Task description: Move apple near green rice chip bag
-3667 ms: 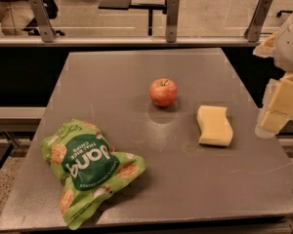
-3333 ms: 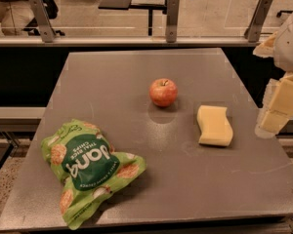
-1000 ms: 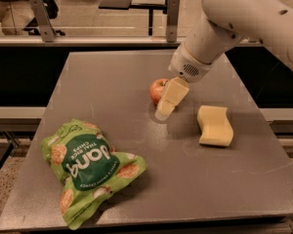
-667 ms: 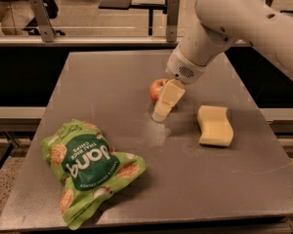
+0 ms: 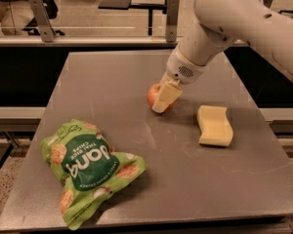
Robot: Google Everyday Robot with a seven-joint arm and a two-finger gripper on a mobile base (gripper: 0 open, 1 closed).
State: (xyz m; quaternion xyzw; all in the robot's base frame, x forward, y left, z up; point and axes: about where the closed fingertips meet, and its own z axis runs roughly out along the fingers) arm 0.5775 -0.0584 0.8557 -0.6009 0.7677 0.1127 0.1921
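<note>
The small red-orange apple [image 5: 152,94] sits on the grey table [image 5: 112,72], a little right of its middle. My gripper [image 5: 162,100] hangs from the white arm [image 5: 219,23] that reaches in from the upper right. It is down at the apple, covering the apple's right side. The green rice chip bag [image 5: 90,167] lies crinkled at the front left of the table, well apart from the apple, with its dark green label facing up.
A pale yellow wavy-edged sponge block [image 5: 214,126] lies right of the apple. A metal rail with posts [image 5: 172,18] runs behind the table's far edge. Chairs and desks stand beyond it. The table's front edge is just below the bag.
The arm swung in from the right edge of the view to the apple, then settled slightly lower and closer against it. The apple has shifted slightly toward the front; bag and sponge have not moved.
</note>
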